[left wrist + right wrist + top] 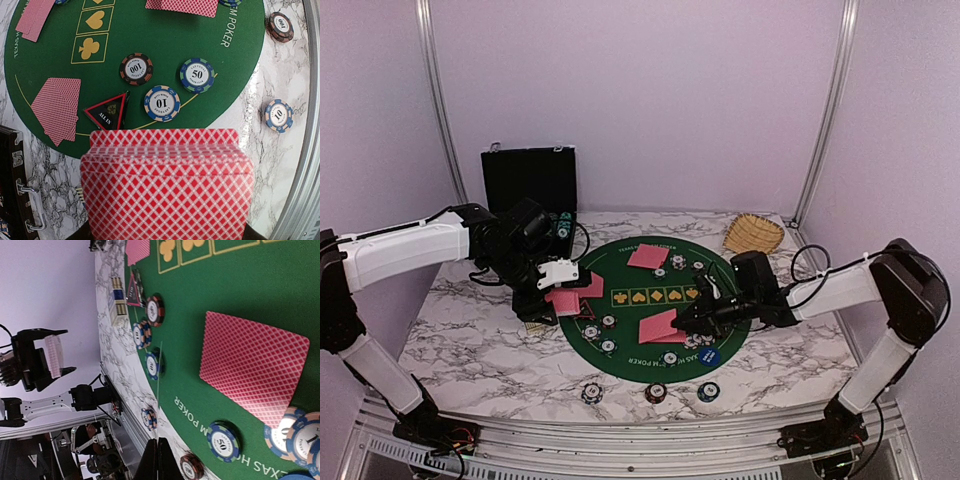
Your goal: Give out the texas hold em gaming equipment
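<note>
- Two arms, one deck: the left end effector pinches a stack of red-backed cards above the left edge of the green mat.
- Right end effector has its fingers pressed together, empty, low over the mat's near-right part, beside a small pile of cards.
- From it, the stack lies leftward across the mat, well apart; the left arm alone is at it.
- Stack looks slightly fanned, diamond-patterned backs up, long side seemingly running across the mat.
- Several chips and a red-black triangle marker sit on the mat's near-left part, below the stack.
</note>
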### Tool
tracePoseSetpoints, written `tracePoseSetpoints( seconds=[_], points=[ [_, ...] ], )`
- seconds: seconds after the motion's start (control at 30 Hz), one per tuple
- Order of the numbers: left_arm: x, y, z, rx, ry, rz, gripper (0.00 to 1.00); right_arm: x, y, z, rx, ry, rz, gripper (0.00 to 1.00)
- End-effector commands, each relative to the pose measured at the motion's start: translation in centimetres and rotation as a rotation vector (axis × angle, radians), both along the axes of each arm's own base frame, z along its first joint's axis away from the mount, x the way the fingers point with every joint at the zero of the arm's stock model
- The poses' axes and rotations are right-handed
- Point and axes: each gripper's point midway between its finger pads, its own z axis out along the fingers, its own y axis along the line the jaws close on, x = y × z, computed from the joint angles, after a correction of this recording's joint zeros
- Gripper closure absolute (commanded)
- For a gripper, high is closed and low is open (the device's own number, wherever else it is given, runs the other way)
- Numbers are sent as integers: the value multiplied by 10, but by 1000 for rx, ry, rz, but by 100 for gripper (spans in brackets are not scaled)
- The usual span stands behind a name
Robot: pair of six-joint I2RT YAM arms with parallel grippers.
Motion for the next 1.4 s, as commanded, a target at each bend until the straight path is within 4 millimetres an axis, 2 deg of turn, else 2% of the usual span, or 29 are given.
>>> tracePoseSetpoints(
  seconds=[0.0,0.23,0.43,0.6,0.77,0.87,1.03,1.17,1.37],
  points=[
    [-1,0,3,-9,-1,-5,90,3,-5,-27,-96,1,19,100],
    [-2,-1,6,-16,-4,-7,90,5,-13,-42,-189,-7,27,99],
    [-2,-1,5,-15,5,-9,90,6,-20,-35,-256,-35,23,77],
    [-2,-2,5,-19,9,-11,90,11,-29,-23,-321,-78,12,65],
    [-4,-3,4,-19,12,-13,90,17,-28,2,-317,-138,-12,50],
    [-3,-4,6,-26,12,-13,90,18,-8,26,-230,-185,-7,37],
    [-3,-7,9,-42,14,-12,90,11,43,61,-53,-227,40,17],
    [-5,-8,8,-49,26,-8,90,4,80,79,54,-221,85,13],
    [-5,-8,6,-45,35,-1,90,-2,126,87,149,-210,149,12]
  ],
)
